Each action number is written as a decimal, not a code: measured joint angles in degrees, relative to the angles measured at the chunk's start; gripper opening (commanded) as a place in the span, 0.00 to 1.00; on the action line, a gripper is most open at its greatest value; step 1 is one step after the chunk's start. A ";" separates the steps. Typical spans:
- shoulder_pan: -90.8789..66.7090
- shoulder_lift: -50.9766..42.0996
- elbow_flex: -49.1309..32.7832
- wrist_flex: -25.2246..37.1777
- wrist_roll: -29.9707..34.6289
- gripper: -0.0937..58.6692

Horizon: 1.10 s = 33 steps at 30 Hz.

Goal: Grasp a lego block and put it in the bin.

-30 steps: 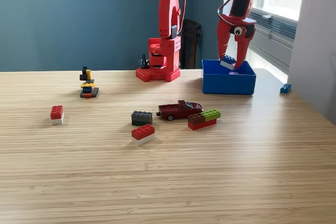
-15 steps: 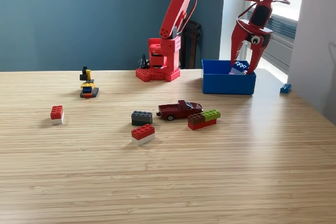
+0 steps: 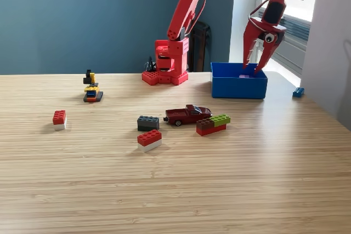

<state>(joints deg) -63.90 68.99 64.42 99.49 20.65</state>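
1. Sitting farthest toward the exterior view's left on the pale wooden table (image 3: 175, 190) is a small red plastic brick stacked on a white one (image 3: 59, 119), well apart from the blue bin and lower in the view.
2. Standing farther back, also well to the left of the bin, is a little black, yellow and blue brick figure (image 3: 91, 87) on a dark base.
3. Near the table's middle, left of and in front of the bin, lies a dark grey studded plastic brick (image 3: 148, 123), with a second red-over-white brick (image 3: 149, 140) just in front of it.
4. A dark red toy car (image 3: 187, 114) rests just right of the grey brick, still in front of the bin.
5. Touching or nearly touching the car's front end is a brown and lime-green pair of bricks on a red plate (image 3: 213, 124).
6. The red plastic robot arm's base (image 3: 166, 61) stands just left of the bin, and the arm reaches over toward the right.
7. The low, square, open-topped bright blue plastic bin (image 3: 238, 86) sits at the back right of the table.
8. The arm's red gripper (image 3: 252, 67) hangs over the bin's right part, its two fingers spread apart and holding nothing.
9. A small blue brick (image 3: 298, 92) lies on the table right of the bin.
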 measured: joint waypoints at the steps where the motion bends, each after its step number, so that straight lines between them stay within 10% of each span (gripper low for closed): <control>1: 1.67 0.00 -0.53 0.00 0.44 0.00; 33: 55.55 26.28 20.74 -6.06 -14.15 0.00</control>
<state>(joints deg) -8.35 95.27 85.17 93.43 6.50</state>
